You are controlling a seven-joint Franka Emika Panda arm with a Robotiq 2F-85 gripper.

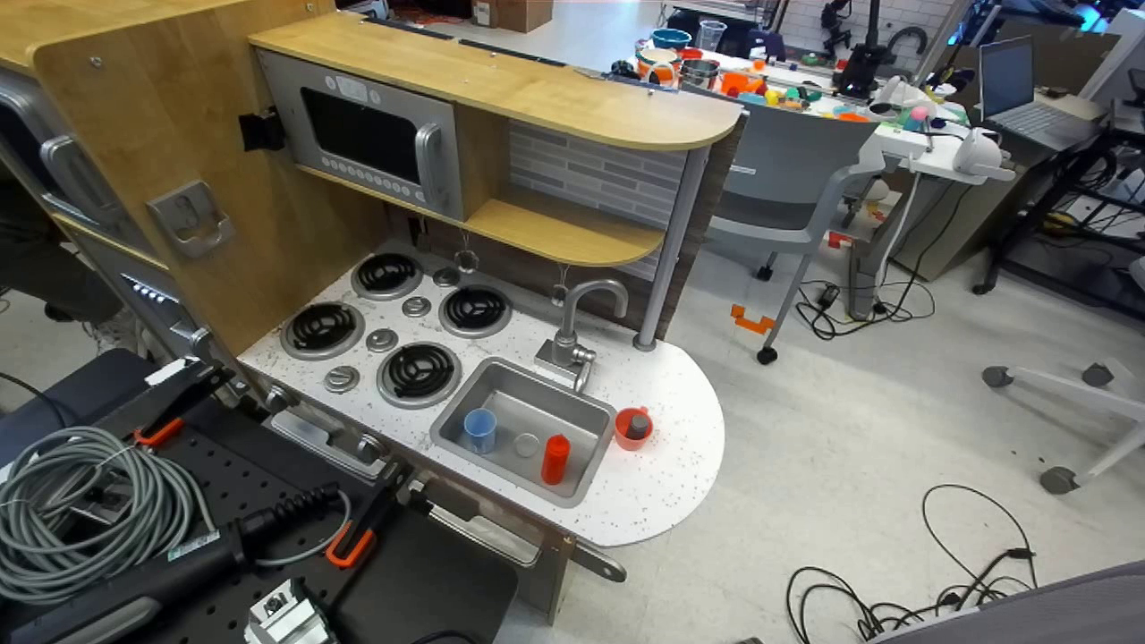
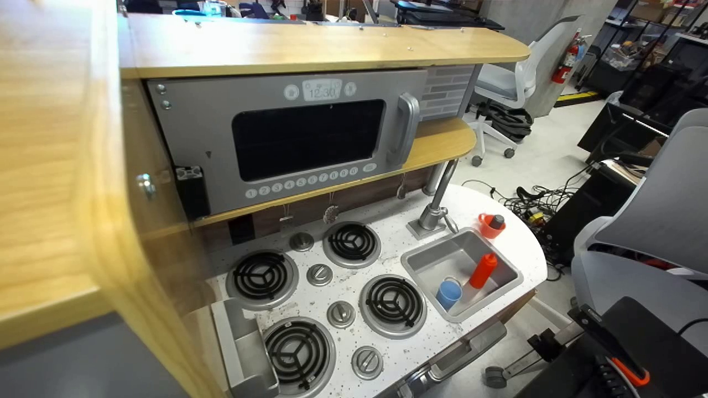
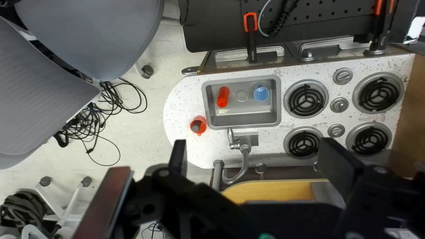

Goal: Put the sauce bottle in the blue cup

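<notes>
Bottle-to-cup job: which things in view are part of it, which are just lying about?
Part of the job:
Red sauce bottle, in the sink
Blue cup, also in the sink
Gripper, open, empty

Just lying about:
Red cup holding a dark object, on the counter beside the sink
Coiled grey cable

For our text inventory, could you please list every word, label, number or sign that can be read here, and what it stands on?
"12:30", on the display of the toy microwave.
"1 2 3 4 5 6 7 8 9 0", on the round keys below.
Too small or blurred to read: the oval key, two upper buttons, the label on the black tool.
</notes>
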